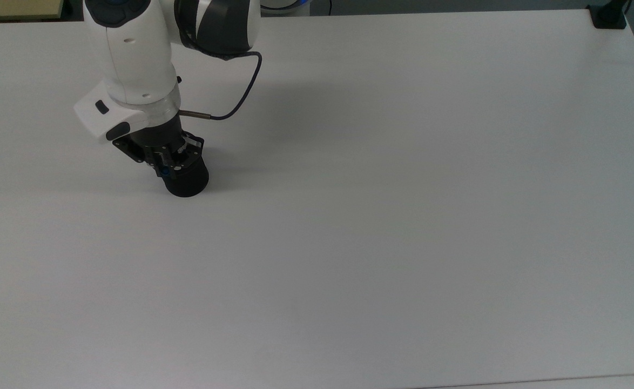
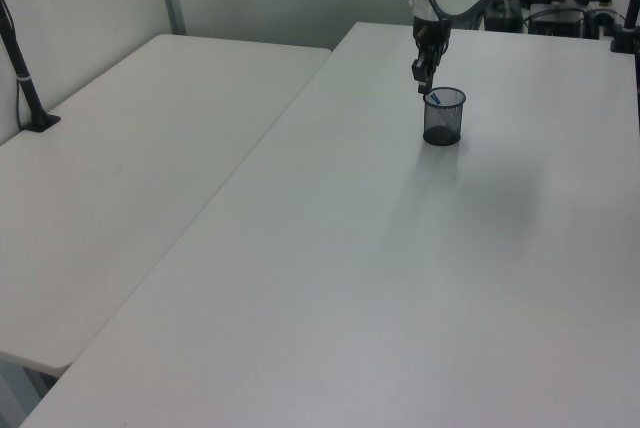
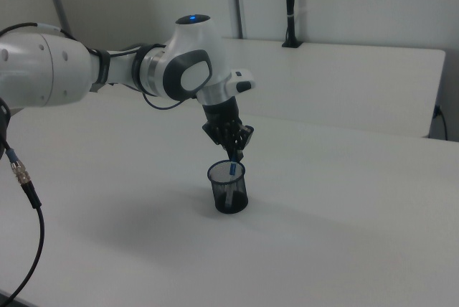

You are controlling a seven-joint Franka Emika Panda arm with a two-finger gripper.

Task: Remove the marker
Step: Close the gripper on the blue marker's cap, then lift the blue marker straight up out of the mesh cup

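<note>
I have the gripper (image 3: pixel 234 156) clamped on the marker (image 3: pixel 232 168); lifting it out of the cup (image 3: pixel 228 187) remains.

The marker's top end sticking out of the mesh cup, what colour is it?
Blue, clearest in the right view on the slim marker.

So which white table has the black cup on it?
The big table under the robot arm holds the black mesh cup. In the left view, the other white table sits beside it on the left view's left.
</note>
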